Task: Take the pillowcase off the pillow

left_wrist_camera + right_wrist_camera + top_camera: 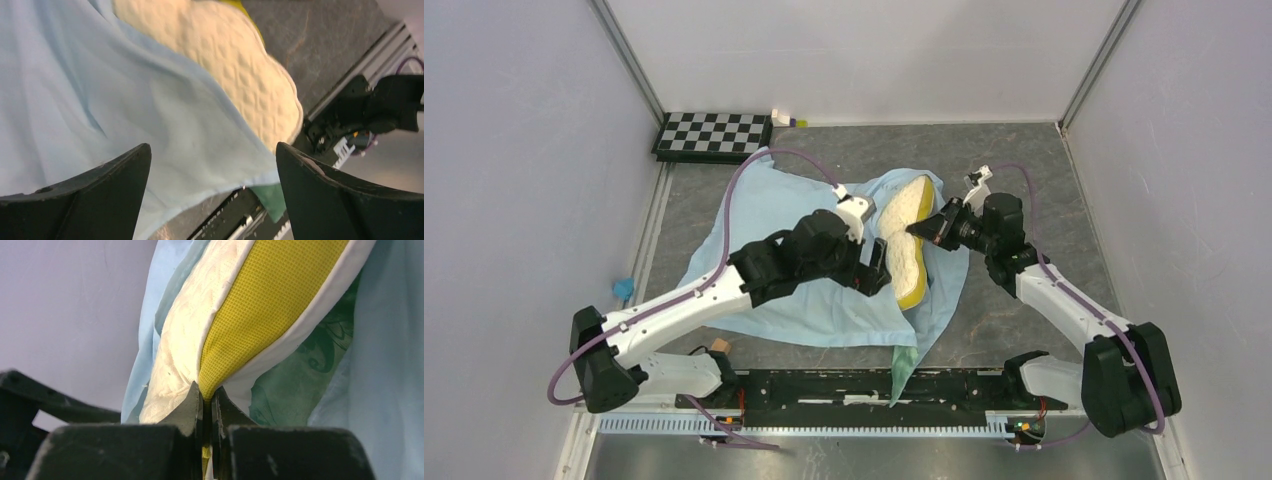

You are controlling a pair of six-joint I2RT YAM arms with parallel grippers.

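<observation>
The light-blue pillowcase (809,300) lies spread and wrinkled on the table, its green flap (902,365) hanging over the near rail. The cream-yellow pillow (906,240) stands tilted on its edge, partly out of the pillowcase. My right gripper (916,230) is shut on the pillow's mustard-yellow side band (260,305), pinched between the fingers (187,405). My left gripper (876,275) is open above the pillowcase (100,100), beside the pillow (225,55), holding nothing.
A checkerboard (714,135) lies at the back left with a small object (786,118) beside it. A small blue thing (622,289) sits by the left wall. White walls close in the left, back and right. A black rail (824,385) runs along the near edge.
</observation>
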